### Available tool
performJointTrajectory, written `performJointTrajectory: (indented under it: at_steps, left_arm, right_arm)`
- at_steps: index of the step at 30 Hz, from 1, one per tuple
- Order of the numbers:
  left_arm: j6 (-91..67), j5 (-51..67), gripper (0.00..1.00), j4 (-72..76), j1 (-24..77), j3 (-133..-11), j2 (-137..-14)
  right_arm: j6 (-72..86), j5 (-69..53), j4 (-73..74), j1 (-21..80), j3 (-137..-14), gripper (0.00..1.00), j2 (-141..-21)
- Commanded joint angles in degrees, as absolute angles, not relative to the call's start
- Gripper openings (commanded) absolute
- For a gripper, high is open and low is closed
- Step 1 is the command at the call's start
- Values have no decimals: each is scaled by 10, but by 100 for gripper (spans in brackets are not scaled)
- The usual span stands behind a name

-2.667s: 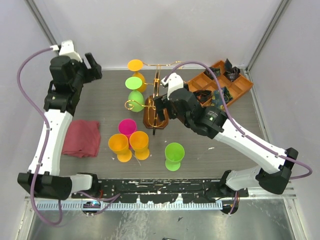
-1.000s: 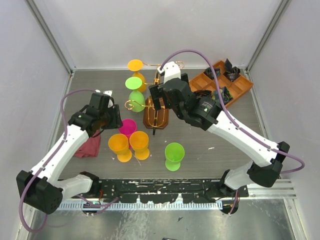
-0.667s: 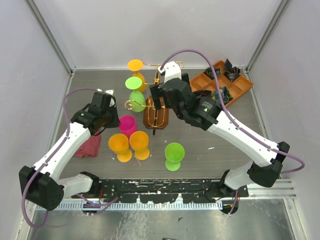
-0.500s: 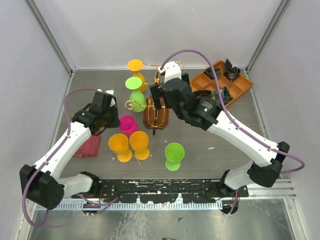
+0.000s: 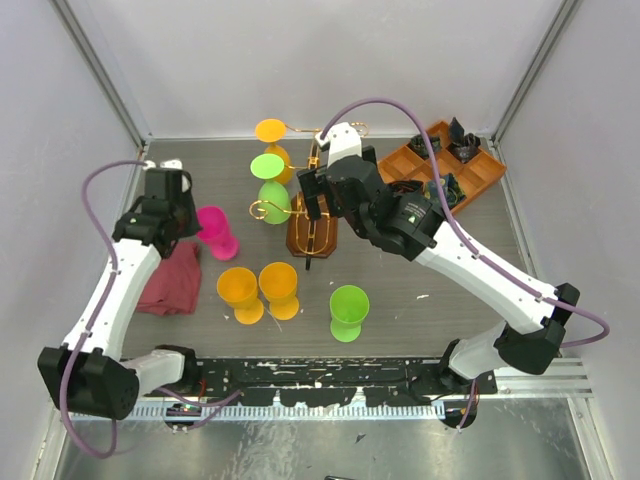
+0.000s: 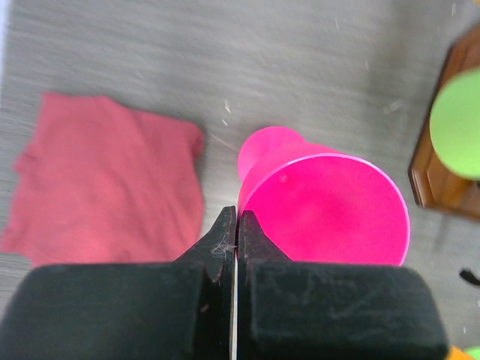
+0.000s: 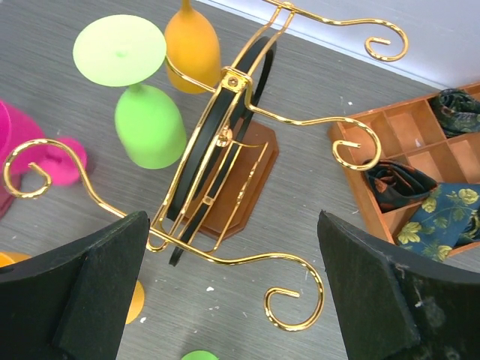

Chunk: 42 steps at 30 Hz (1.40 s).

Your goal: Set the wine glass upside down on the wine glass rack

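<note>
My left gripper (image 5: 190, 228) (image 6: 237, 214) is shut on the rim of a pink wine glass (image 5: 216, 233) (image 6: 326, 214). The glass hangs tilted left of the wine glass rack (image 5: 312, 232), and its foot (image 6: 270, 146) points away from the wrist camera. The rack has a brown wooden base (image 7: 244, 176) and gold wire arms. A green glass (image 5: 270, 195) (image 7: 148, 124) and an orange glass (image 5: 271, 132) (image 7: 192, 41) hang from it upside down. My right gripper (image 5: 312, 195) (image 7: 232, 217) hovers open above the rack, touching nothing.
A red cloth (image 5: 168, 280) (image 6: 97, 180) lies below the left gripper. Two orange glasses (image 5: 238, 292) (image 5: 280, 288) and a green one (image 5: 348, 310) stand in front of the rack. An orange compartment tray (image 5: 440, 170) (image 7: 405, 135) sits at the back right.
My left gripper shut on the pink glass's rim, then carried it left and back, away from the two orange glasses. The right arm has stayed still over the last second.
</note>
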<state>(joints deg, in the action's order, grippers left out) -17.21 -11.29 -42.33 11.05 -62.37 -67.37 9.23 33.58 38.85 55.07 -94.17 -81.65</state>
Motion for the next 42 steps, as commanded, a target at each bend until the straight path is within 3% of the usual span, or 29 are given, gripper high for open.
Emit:
performJointTrajectory:
  at_steps: [1, 8, 12, 18, 30, 36, 42]
  left_arm:
    - [-109, -156, 0, -364, 69, -699, -649]
    - [-59, -140, 0, -297, 63, -870, -733]
    - [-47, -109, 0, -169, 63, -909, -751]
    - [-43, -47, 0, 41, 62, -894, -752]
    - [-141, 39, 0, 481, 73, -744, -748]
    - [-150, 45, 0, 585, 101, -690, -743]
    - [-157, 58, 0, 664, 128, -672, -762]
  right_arm:
    - [122, 297, 354, 551, -981, 99, -809]
    - [159, 193, 308, 546, -1023, 98, -840]
    - [177, 144, 281, 540, -1051, 98, -853]
    - [256, 16, 131, 491, -1025, 95, -829]
    - [503, -136, -183, 375, -982, 93, -852]
    - [606, -153, -308, 354, -980, 93, -902]
    - [640, -165, -318, 354, -1031, 92, -966]
